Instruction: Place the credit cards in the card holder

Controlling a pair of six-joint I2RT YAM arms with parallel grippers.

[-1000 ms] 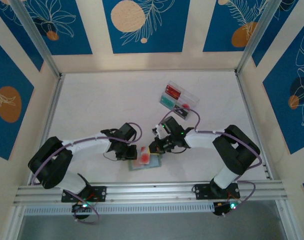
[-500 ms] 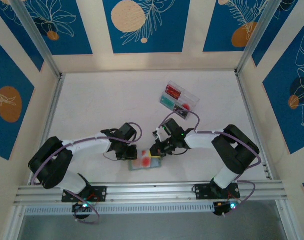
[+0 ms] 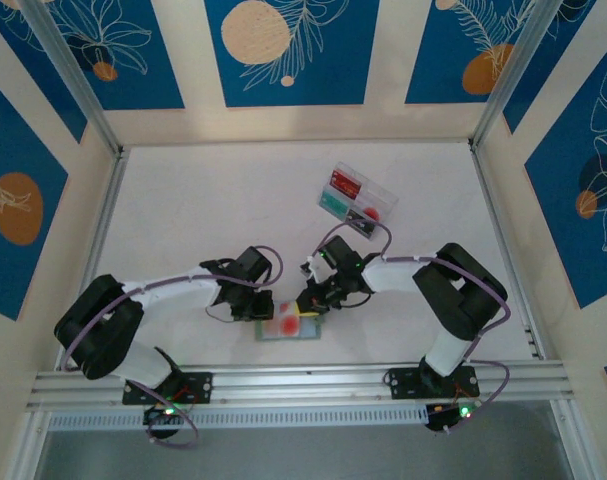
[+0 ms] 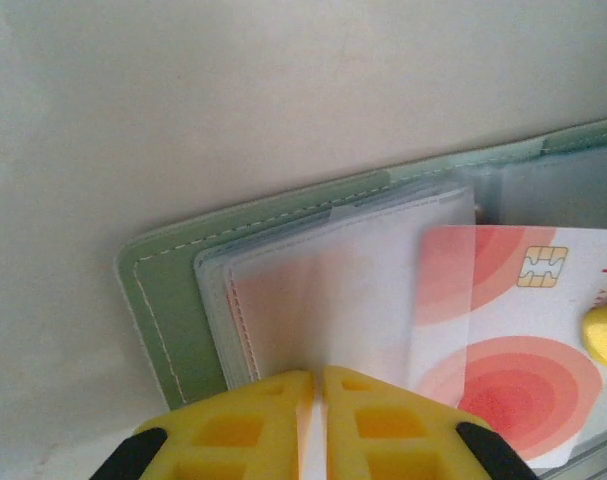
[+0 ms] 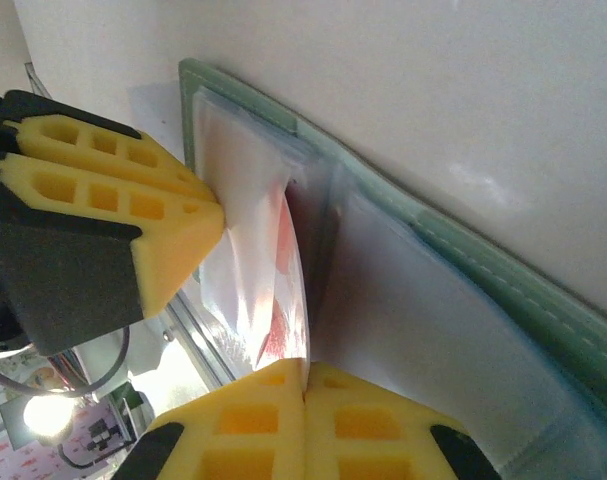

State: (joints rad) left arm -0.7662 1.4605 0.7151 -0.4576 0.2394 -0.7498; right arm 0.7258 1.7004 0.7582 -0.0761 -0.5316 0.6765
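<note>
The sage-green, soft folding card holder lies open on the white tabletop, near its front edge. One clear plastic sleeve is pinched by the left fingers — a red-and-white plastic credit card, partly overlapped by that sleeve, is clamped by the right fingers.

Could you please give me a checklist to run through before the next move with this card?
1. Card holder lies open: ok.
2. Left hand pinches the clear sleeve: ok.
3. Right hand is shut on the red card: ok.
4. Card's leading edge is inside the sleeve's pocket, not merely under it: cannot tell.
5. Card fully seated: not ok, most of it sticks out.
</note>
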